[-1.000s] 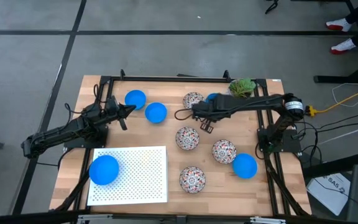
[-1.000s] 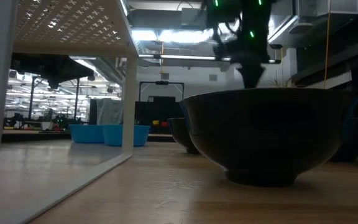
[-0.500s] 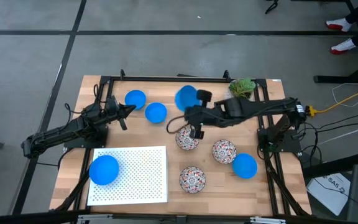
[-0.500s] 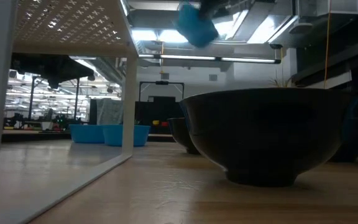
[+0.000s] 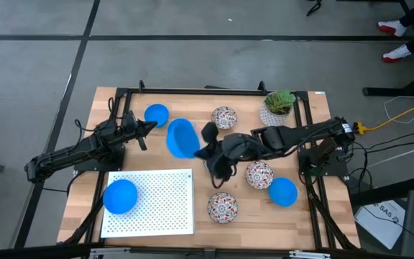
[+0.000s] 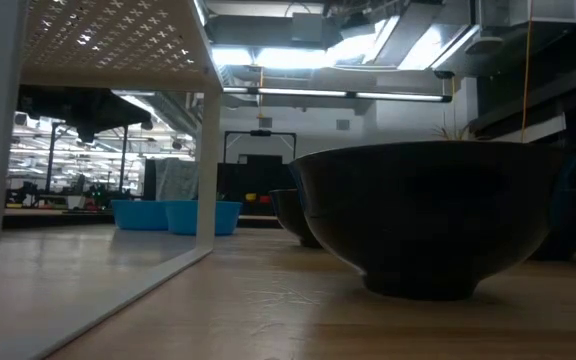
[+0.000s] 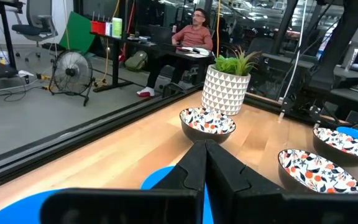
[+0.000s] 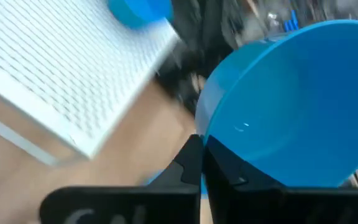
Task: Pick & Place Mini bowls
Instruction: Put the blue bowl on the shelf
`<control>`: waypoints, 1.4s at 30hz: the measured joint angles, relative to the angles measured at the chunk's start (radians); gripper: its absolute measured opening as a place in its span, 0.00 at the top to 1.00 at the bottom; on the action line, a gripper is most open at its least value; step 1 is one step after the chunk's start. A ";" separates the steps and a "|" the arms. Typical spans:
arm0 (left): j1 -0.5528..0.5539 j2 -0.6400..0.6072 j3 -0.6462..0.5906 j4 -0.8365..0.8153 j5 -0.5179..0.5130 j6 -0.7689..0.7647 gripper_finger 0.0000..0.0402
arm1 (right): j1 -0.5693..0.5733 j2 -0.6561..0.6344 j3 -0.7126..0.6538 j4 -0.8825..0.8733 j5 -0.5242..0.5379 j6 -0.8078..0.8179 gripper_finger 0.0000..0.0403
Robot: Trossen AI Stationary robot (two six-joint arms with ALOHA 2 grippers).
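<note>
My right gripper (image 5: 199, 147) (image 8: 199, 148) hangs above the table's middle, shut on a plain blue mini bowl (image 5: 182, 138) (image 8: 291, 106). Another blue bowl (image 5: 121, 196) sits on the white perforated board (image 5: 164, 205). More blue bowls (image 5: 157, 114) (image 5: 284, 191) and floral bowls (image 5: 224, 116) (image 5: 259, 174) (image 5: 223, 207) stand on the wooden table. My left gripper (image 5: 147, 128) (image 7: 205, 155) waits shut and level at the left, over a blue bowl (image 7: 163, 179). My right gripper pinches the blue bowl's rim (image 8: 205, 134) between its two fingers, which come from the table's right side and slant a little downward. The bowl is lifted clear of the table and tipped steeply, with its hollow turned toward the wrist camera.
A white patterned pot with a green plant (image 5: 279, 104) (image 7: 229, 87) stands at the far right. A black frame (image 5: 192, 91) runs round the table. In the low view a dark bowl (image 6: 428, 215) fills the foreground beside the board's white leg (image 6: 206, 130). A person (image 7: 194, 31) sits beyond the table.
My right gripper has lifted the blue bowl off the table near the far edge and carried it up, toward the left and near edges. The wrist has rolled, tipping the bowl from upright onto its side. It has risen out of the low view.
</note>
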 joint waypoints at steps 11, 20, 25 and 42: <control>0.000 0.000 0.000 0.000 0.000 0.000 1.00 | -0.002 0.047 -0.001 0.121 -0.268 -0.116 0.98; 0.000 0.000 0.000 -0.001 0.000 0.000 1.00 | 0.000 0.111 -0.001 0.154 -0.291 -0.177 0.98; 0.000 0.000 0.000 0.000 0.000 0.000 1.00 | 0.000 0.146 -0.001 0.150 -0.292 -0.208 0.98; 0.000 0.000 0.000 0.000 0.000 0.000 1.00 | 0.049 0.176 -0.001 0.105 -0.371 -0.167 0.98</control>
